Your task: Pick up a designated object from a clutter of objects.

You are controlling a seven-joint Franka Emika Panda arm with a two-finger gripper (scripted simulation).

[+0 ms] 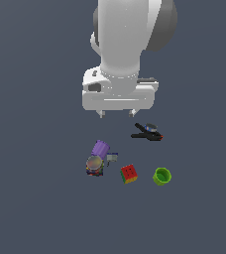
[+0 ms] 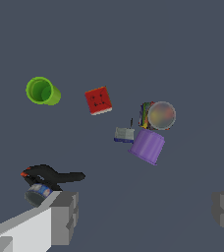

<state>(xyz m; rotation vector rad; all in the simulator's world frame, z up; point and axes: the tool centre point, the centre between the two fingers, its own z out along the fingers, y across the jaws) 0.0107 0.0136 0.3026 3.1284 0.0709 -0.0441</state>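
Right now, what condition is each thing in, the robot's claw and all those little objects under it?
gripper: open, empty, above the items
cube: on the surface, apart, red face up
green cup: standing upright, opening visible, empty
purple cylinder: tipped, against the can
round can: beside the cylinder
small grey piece: lying flat
black clamp: lying flat

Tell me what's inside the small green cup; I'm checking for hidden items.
The small green cup stands upright, mouth open: only its green inner wall shows, nothing inside. Its deepest bottom is shadowed.
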